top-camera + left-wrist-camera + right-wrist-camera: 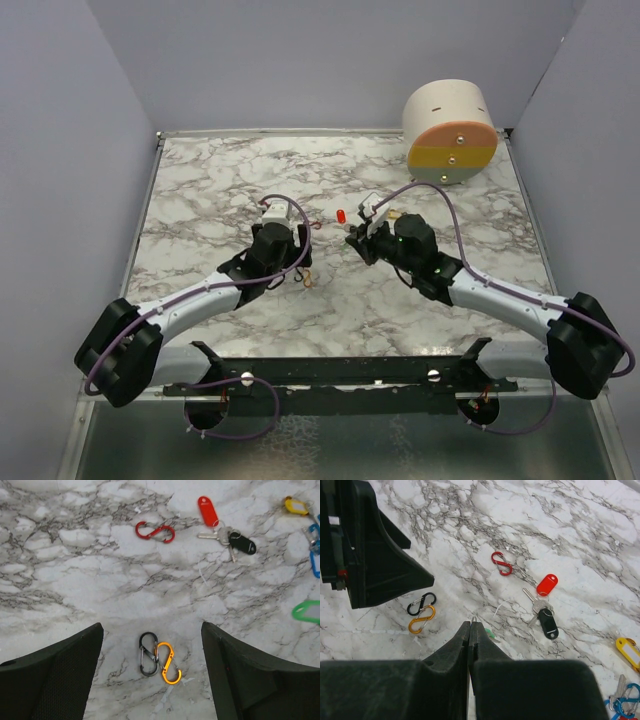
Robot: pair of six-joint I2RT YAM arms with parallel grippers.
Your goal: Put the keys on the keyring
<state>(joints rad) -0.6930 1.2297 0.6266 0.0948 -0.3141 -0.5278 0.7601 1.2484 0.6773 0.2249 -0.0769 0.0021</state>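
We see the left jaws (151, 626) standing wide apart with nothing in them. They hang over the table (200, 180). The keyring (160, 659), a black loop linked to an orange one, lies flat on the marble in the gap between the two fingers and touches neither. There is bare table on both sides of it.

A red loop (155, 531) lies alone farther out, well apart from the keyring. The keys (220, 535) lie just beside it to the right: silver shafts bunched with a red tag (208, 511) and a black tag (243, 543). A yellow tag (295, 506), a blue tag (315, 560) and a green tag (306, 611) sit at the right edge of the left wrist view, partly cut off.

The right jaws (471, 624) are pressed together. A small green bit (490, 632) shows beside their tips; we cannot tell if it is held.

From above, both arms meet in the middle of the table. The left side and the far side are wide bare marble. A round cream drum (450, 125) stands in the far right corner. Grey walls (60, 150) close in the left, far and right edges.
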